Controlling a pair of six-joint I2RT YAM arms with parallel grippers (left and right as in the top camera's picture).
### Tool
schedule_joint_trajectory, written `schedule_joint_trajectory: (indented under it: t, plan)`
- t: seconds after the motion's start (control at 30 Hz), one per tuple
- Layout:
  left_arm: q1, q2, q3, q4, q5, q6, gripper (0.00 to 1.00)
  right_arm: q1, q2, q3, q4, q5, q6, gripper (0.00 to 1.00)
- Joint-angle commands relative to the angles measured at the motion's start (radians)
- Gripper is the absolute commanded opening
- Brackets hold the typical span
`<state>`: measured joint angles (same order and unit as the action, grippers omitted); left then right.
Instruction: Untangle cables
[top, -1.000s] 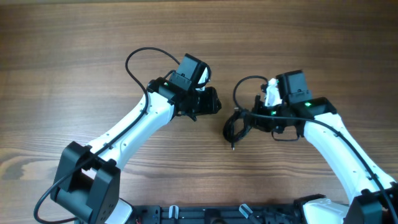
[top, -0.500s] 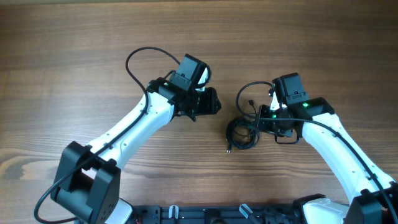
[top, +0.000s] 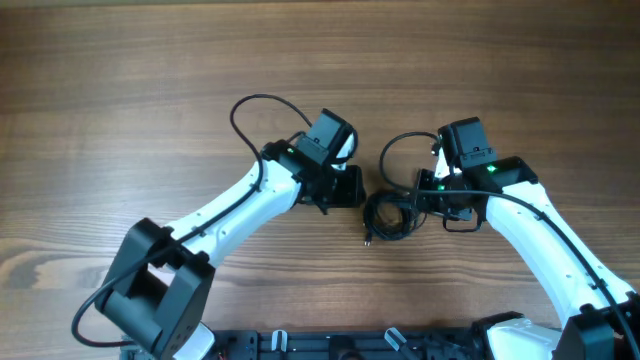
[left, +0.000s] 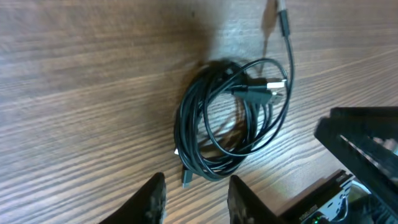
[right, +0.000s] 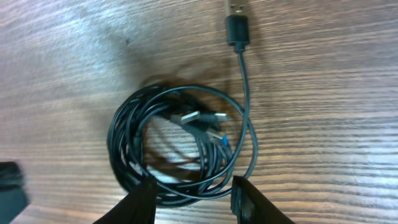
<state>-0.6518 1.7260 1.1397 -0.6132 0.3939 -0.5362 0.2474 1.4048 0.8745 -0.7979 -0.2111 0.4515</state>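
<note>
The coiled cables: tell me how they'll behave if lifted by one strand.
Probably floppy: the cables are thin strands in a loose coil, so lifting one strand would likely let loops sag and spill. Likely light, so a push should slide the bundle across the table. The loose plug end may trail and snag.

cables (right: 121, 152): black, silver plug tips
table (top: 120, 90): brown, streaky wood grain
arms (top: 240, 205): white shells, black joints, green lights
</note>
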Motion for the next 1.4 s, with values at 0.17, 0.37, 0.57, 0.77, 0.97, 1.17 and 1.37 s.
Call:
schedule_joint_trajectory:
  t: [0.17,0.37,0.57,0.77,0.97,1.17,1.37]
  plan:
    - [0.011,0.068,-0.01,-0.016,-0.092,-0.187,0.34,0.002,0.012,-0.004,-0.007,-0.106,-0.216,0.46]
    - [0.007,0.071,-0.01,0.011,-0.068,-0.205,0.41,0.002,0.012,-0.004,0.0,0.02,-0.046,0.48]
    - [-0.039,0.108,-0.01,0.051,-0.065,-0.203,0.38,0.002,0.012,-0.004,0.008,0.039,0.066,0.49]
    - [-0.094,0.167,-0.01,0.144,-0.063,-0.17,0.36,0.002,0.012,-0.004,0.007,0.039,0.073,0.49]
    - [-0.119,0.21,-0.01,0.187,-0.097,-0.148,0.18,0.002,0.012,-0.004,0.0,0.039,0.071,0.5]
    - [-0.1,0.199,-0.01,0.179,-0.107,-0.068,0.04,0.002,0.012,-0.004,-0.004,0.039,0.071,0.52]
    - [-0.026,0.106,-0.005,0.16,-0.05,-0.007,0.04,0.002,0.012,-0.004,-0.008,0.039,0.032,0.56]
